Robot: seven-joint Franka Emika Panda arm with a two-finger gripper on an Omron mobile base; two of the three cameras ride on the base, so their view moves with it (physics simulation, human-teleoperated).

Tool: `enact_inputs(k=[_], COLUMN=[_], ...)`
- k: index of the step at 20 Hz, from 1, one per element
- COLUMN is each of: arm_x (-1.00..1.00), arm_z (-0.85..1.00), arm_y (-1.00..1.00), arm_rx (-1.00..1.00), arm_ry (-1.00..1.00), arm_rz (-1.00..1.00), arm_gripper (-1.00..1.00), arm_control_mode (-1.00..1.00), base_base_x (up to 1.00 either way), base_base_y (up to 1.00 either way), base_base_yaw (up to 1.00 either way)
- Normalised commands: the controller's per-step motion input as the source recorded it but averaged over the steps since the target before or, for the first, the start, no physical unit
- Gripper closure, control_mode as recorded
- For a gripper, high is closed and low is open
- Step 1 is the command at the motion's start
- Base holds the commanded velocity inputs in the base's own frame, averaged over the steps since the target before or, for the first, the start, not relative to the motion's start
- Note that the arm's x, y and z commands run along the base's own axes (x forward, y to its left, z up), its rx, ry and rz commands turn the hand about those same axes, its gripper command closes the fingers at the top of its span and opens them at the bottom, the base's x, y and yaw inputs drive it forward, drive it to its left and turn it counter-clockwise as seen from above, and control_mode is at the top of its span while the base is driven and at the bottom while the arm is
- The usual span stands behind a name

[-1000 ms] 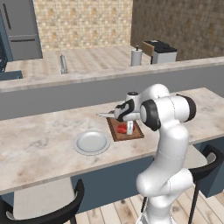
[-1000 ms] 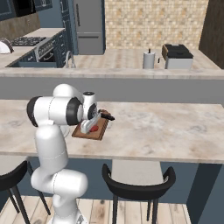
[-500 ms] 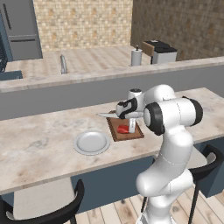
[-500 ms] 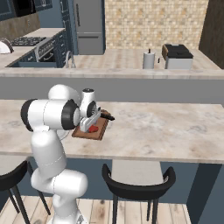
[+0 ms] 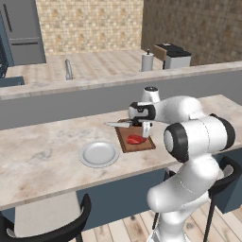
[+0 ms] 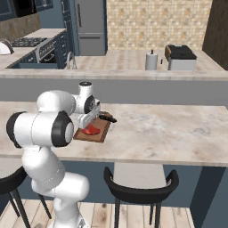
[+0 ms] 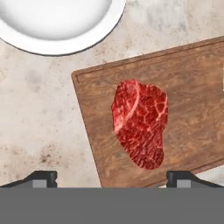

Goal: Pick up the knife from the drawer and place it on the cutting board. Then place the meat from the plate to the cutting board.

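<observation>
Both task things lie on the small rectangular reddish-brown wooden cutting board [image 5: 137, 139]. The flat raw red steak [image 7: 140, 122] sits near its middle. The slim knife [image 5: 116, 124], silver blade and black handle, rests along the far edge, with the blade tip poking past the board over the pale marbled counter [image 5: 42, 156].

Little shifts around the board across the last second: steak, knife and plate sit just where they were. Only the white arm [image 5: 194, 137] has moved, its elbow swung nearer the cameras, while the hand [image 5: 145, 128] stays over the board. The hand is spread wide and carries nothing. In the hand view its dark fingertips [image 7: 43, 177] stand either side of the steak and seemingly above it, not touching.

Reads as a release already made and a retreat under way. Judged from the layout, both placements look done, with nothing left to fetch.

As for containers, the round light grey-white plate [image 5: 98, 153] lies just beside the board on the counter, bare inside. The board carries steak and knife together, close but apparently not overlapping.
</observation>
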Motion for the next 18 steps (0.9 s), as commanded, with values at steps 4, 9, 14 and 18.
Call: enact_inputs(k=[4, 9, 14, 18], arm_x=[-0.59, -0.78, -0.88, -0.86], arm_z=[0.65, 0.67, 0.67, 0.68], arm_y=[0.0, 0.0, 0.0, 0.0], arm_rx=[0.0, 0.0, 0.0, 0.0], arm_ry=[-0.13, -0.12, -0.15, -0.15], arm_rz=[0.0, -0.01, -0.02, -0.01], arm_gripper=[-1.0, -1.0, -1.0, -1.0], arm_control_mode=[-1.0, -1.0, -1.0, -1.0], base_base_x=[0.0, 0.0, 0.0, 0.0], base_base_y=[0.0, 0.0, 0.0, 0.0], base_base_yaw=[0.0, 0.0, 0.0, 0.0])
